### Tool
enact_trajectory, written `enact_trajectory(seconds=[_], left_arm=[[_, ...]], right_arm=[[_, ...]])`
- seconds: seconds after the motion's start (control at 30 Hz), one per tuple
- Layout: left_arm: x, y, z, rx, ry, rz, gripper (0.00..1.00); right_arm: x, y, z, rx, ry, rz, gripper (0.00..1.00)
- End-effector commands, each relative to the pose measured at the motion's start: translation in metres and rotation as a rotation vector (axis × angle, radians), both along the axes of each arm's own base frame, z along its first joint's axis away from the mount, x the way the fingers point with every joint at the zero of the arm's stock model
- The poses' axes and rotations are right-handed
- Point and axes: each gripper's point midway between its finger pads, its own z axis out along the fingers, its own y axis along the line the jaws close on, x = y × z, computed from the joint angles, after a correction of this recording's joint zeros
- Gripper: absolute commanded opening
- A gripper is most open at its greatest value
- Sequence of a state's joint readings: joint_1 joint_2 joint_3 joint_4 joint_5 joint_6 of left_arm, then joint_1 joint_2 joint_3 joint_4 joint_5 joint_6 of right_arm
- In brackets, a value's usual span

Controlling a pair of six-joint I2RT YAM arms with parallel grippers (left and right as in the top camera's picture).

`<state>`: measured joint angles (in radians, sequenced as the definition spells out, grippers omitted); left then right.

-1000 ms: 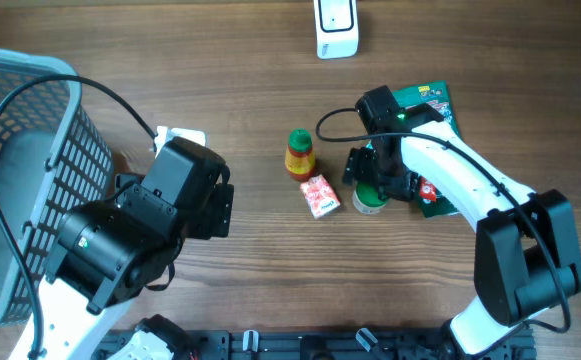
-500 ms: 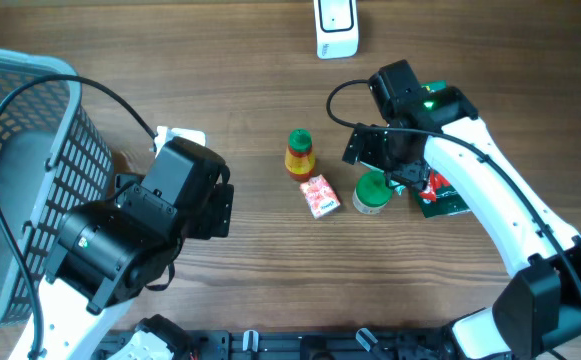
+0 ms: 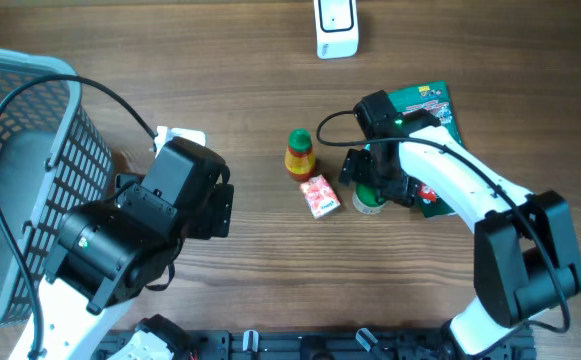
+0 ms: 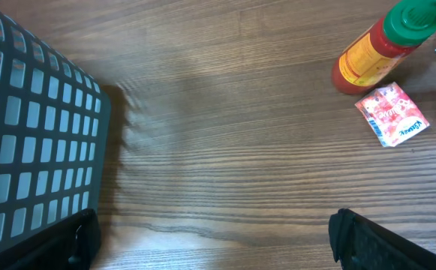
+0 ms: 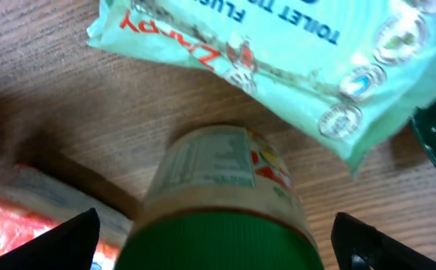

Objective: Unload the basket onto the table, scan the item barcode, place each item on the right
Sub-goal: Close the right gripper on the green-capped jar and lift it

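Observation:
A jar with a green lid (image 5: 218, 232) and a pale label stands between the wide-apart fingers of my right gripper (image 5: 218, 251), which is open and does not grip it. Seen from overhead, the right gripper (image 3: 374, 178) hangs over the jar (image 3: 369, 203) at centre right. A white barcode scanner (image 3: 336, 28) sits at the far edge. My left gripper (image 4: 218, 244) is open over bare wood, and overhead the left gripper (image 3: 224, 210) is left of the items, holding nothing.
A red-and-yellow sauce bottle (image 3: 301, 153) and a red tissue packet (image 3: 320, 195) lie just left of the jar. A green toilet-flush pack (image 3: 427, 106) lies behind it. A grey mesh basket (image 3: 30, 150) fills the left side.
The right gripper rose and swung back-right off the jar half a second ago, then came back down over it. The left arm has stayed still.

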<state>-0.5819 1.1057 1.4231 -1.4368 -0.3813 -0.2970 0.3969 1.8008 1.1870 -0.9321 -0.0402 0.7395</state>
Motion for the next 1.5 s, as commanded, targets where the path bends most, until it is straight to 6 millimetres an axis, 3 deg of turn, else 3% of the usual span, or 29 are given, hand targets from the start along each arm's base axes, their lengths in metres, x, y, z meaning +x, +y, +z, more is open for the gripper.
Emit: enact_trajectory(seconds=[0.0, 0.23, 0.43, 0.6, 0.8, 0.87, 0.97, 1.03, 1.27, 1.47], left_arm=[[0.0, 0.003, 0.002, 0.007, -0.011, 0.008, 1.0], [0.0, 0.003, 0.002, 0.007, -0.011, 0.009, 1.0], [0.0, 0.003, 0.002, 0.007, -0.011, 0.009, 1.0], [0.0, 0.003, 0.002, 0.007, -0.011, 0.008, 1.0], [0.0, 0.003, 0.002, 0.007, -0.011, 0.008, 1.0], [0.0, 0.003, 0.002, 0.007, -0.011, 0.008, 1.0], [0.0, 0.003, 0.002, 0.007, -0.011, 0.008, 1.0], [0.0, 0.003, 0.002, 0.007, -0.011, 0.008, 1.0], [0.0, 0.003, 0.002, 0.007, -0.011, 0.008, 1.0], [0.0, 0.003, 0.002, 0.007, -0.011, 0.008, 1.0]], right_arm=[[0.002, -0.001, -0.017, -0.024, 0.019, 0.007, 0.95], [-0.013, -0.006, -0.048, -0.065, 0.131, 0.007, 0.79], [-0.015, -0.004, -0.05, -0.053, 0.148, 0.007, 0.65], [-0.012, 0.002, -0.048, -0.021, 0.14, 0.007, 0.69], [0.035, 0.0, -0.02, -0.02, 0.02, -0.014, 0.66], [0.039, 0.0, -0.016, -0.026, 0.008, 0.001, 0.71], [0.036, -0.004, -0.012, -0.049, 0.025, 0.0, 0.87], [0.035, -0.006, -0.007, -0.058, 0.033, 0.0, 0.89], [0.024, -0.002, -0.005, -0.048, 0.071, -0.066, 0.89], [0.024, 0.007, -0.028, -0.032, 0.021, -0.047, 0.89]])
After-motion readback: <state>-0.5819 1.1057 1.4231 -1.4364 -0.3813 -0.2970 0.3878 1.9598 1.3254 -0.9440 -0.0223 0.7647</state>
